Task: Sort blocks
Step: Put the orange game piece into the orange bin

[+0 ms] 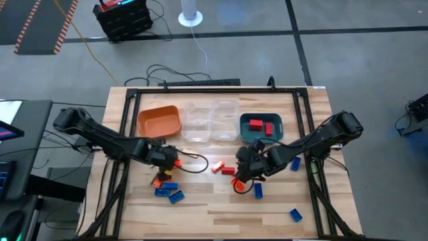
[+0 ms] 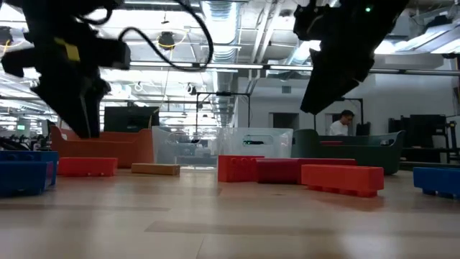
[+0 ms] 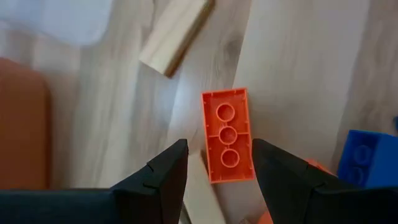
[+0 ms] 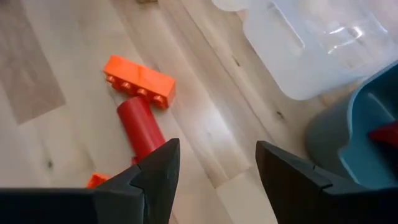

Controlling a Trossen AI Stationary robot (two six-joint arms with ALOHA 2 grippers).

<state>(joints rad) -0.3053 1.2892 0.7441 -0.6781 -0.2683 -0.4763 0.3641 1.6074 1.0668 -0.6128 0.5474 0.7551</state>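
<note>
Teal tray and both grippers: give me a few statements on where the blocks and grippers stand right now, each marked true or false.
1. The teal tray holds two red blocks. True.
2. The orange tray holds several blue blocks. False: no blocks show in it.
3. The left gripper is open, with an orange block lying between its fingers, hollow side up. True.
4. The right gripper is clamped on a red block. False: it is open and empty, with a red cylinder piece and an orange brick on the table ahead of it.
5. The clear tray stands between the orange tray and the teal tray. True.
</note>
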